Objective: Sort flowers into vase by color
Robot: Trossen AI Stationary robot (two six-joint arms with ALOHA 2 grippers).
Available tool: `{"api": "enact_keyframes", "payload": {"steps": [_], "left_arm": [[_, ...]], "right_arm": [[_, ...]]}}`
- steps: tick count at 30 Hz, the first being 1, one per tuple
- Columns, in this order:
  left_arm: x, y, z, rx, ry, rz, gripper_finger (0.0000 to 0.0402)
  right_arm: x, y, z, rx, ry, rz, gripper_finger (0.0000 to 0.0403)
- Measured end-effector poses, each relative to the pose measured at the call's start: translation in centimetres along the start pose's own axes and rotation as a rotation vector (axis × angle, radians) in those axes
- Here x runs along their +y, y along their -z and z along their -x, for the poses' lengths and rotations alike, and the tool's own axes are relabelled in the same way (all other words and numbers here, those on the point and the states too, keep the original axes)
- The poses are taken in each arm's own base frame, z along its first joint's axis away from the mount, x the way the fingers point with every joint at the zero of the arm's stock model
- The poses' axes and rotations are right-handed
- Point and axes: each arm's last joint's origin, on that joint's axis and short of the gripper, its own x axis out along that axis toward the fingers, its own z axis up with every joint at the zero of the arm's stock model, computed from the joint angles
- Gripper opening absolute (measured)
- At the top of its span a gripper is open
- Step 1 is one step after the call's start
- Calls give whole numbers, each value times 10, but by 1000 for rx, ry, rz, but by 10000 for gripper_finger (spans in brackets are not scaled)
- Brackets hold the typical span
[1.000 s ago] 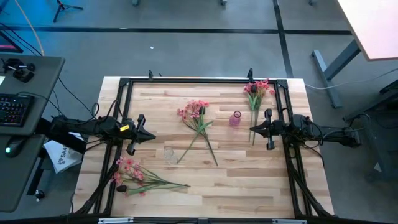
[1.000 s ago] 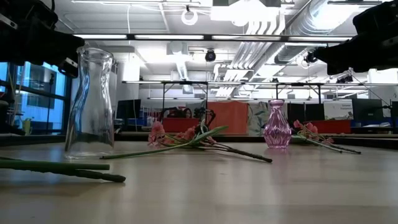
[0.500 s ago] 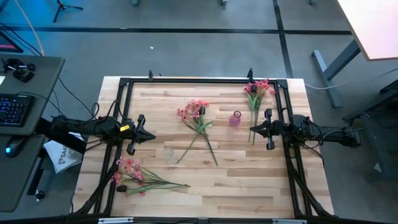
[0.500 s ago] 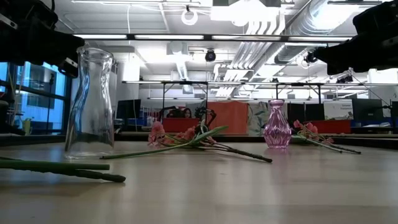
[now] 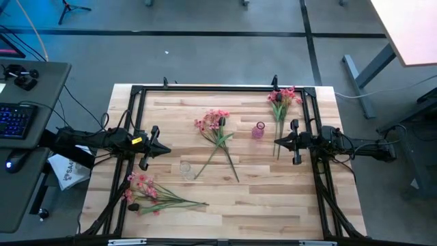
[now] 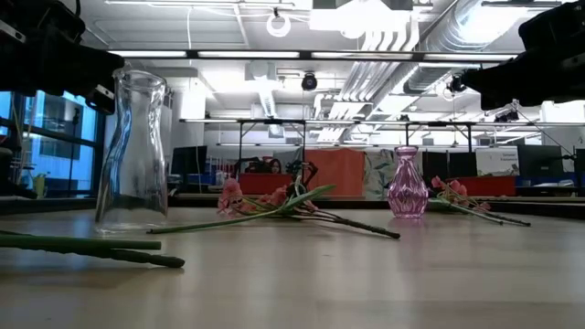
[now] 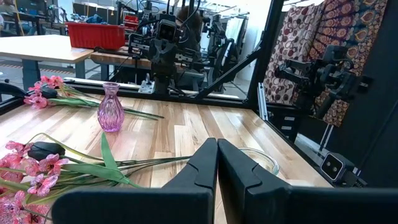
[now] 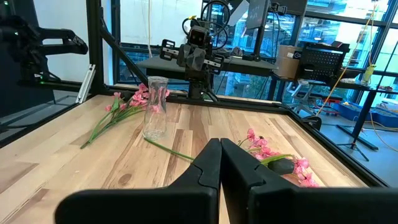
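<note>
Since nothing is in either vase yet, the step in hand is a first pick. On the desk point(image 5: 273, 198) three flower bunches lie well apart: centre point(image 5: 217, 133), far right point(image 5: 280, 102), near left point(image 5: 150, 195). Both the left gripper point(image 5: 164, 148) and the right gripper point(image 5: 277, 143) hang at the desk's sides, fingers clenched on nothing. The right should part its fingers, grasp low on the nearby stem, then tip it into the pink vase point(image 5: 258, 130). The clear vase point(image 5: 185, 167) suits another colour.

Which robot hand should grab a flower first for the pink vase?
Probably the right hand. It sits shut just beside the flowers on its side of the table, and the pink vase stands close by. The left hand waits across the table, farther from that vase.
</note>
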Motion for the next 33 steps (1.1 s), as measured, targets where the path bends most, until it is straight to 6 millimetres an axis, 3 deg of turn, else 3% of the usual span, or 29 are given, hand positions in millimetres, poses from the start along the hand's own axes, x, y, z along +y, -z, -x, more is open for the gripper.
{"api": "enact_keyframes", "payload": {"steps": [20, 22, 25, 27, 30, 33], "left_arm": [[0, 0, 0, 0, 0, 0, 1], [0, 0, 0, 0, 0, 0, 1], [0, 0, 0, 0, 0, 0, 1], [0, 0, 0, 0, 0, 0, 1], [0, 0, 0, 0, 0, 0, 1], [0, 0, 0, 0, 0, 0, 1]], "right_arm": [[0, -2, 0, -17, 2, 13, 0], [-2, -12, 1, -121, 45, 34, 0], [-8, -45, 12, -488, 152, -63, 0], [-13, -68, 29, -780, 262, -115, 0], [-19, -87, 57, -1149, 408, -290, 0], [-24, -89, 62, -1196, 532, -456, 0]]}}
